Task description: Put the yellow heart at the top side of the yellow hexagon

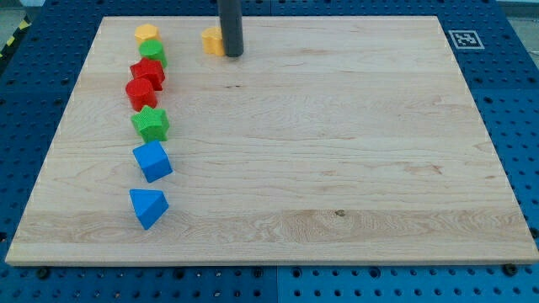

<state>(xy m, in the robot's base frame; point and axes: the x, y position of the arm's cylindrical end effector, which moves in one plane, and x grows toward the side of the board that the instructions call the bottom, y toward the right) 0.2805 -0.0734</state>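
A yellow block (211,40), probably the yellow heart, lies near the board's top edge, its right side hidden behind my rod. My tip (232,55) rests on the board, touching the block's right side. The yellow hexagon (146,34) sits to the view's left of it, at the top of a column of blocks, about a block and a half's width away.
Below the hexagon, a column runs down the view's left: a green block (154,53), a red star (147,71), a red block (140,91), a green star (151,124), a blue block (152,160) and a blue triangle (147,207). A fiducial marker (463,39) sits at the board's top right corner.
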